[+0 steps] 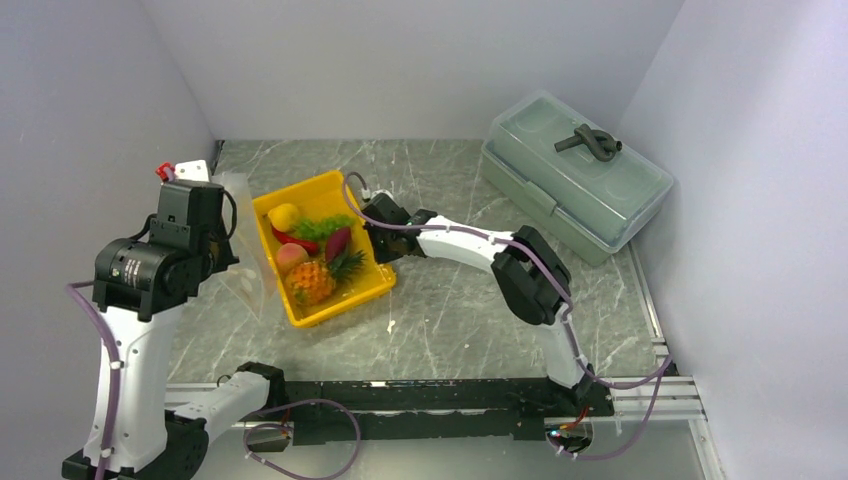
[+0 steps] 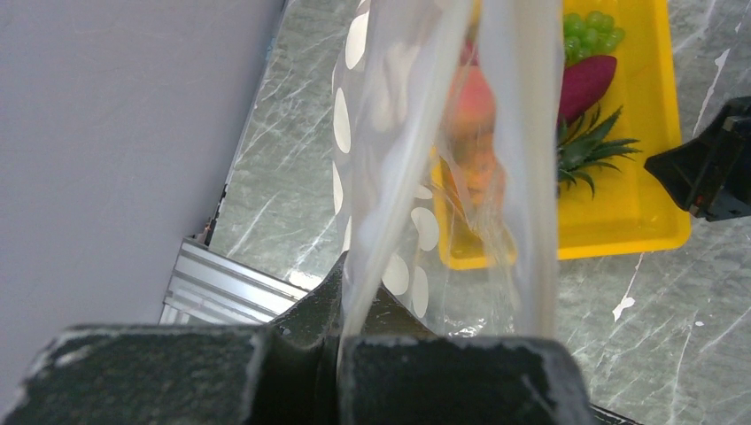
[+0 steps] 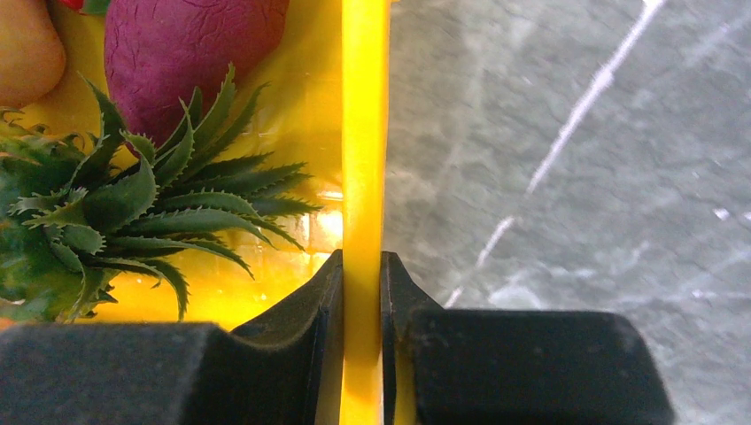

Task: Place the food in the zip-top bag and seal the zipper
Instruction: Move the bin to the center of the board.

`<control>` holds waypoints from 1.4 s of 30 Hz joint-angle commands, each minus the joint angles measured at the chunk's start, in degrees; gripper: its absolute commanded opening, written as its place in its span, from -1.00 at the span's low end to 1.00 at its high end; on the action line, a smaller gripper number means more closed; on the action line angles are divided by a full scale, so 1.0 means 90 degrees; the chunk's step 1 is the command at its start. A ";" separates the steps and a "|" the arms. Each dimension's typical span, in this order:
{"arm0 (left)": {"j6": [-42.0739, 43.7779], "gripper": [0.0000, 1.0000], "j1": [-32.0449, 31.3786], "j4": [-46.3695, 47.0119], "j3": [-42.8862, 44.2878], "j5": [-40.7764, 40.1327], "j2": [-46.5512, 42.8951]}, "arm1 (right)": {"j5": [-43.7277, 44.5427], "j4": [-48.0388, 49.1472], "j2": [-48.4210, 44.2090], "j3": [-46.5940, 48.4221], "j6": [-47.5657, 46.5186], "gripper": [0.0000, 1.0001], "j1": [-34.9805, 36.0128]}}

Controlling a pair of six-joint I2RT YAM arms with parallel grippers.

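The clear dotted zip-top bag (image 1: 247, 245) hangs upright just left of the yellow tray (image 1: 370, 285). My left gripper (image 1: 222, 252) is shut on its edge; in the left wrist view the bag (image 2: 390, 159) rises from the closed jaws (image 2: 344, 345), with a whitish strip (image 2: 524, 177) along one side. The food lies in the tray: lemon (image 1: 283, 215), red chili (image 1: 296, 241), grapes (image 1: 320, 227), orange fruit (image 1: 291, 258), pineapple (image 1: 312, 282), and a purple piece (image 1: 338, 243). My right gripper (image 1: 374, 240) is shut on the tray's right wall (image 3: 363, 177), beside the pineapple crown (image 3: 159, 204).
A big grey-green lidded box (image 1: 575, 175) stands at the back right. Walls close in the left, back and right sides. An aluminium rail (image 1: 640, 395) runs along the front edge.
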 commanded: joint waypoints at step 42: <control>-0.0092 -1.00 -0.0024 0.0716 -0.0328 0.1207 0.0586 | 0.0602 -0.0142 -0.4921 -0.5036 -0.1515 -1.00 -0.2612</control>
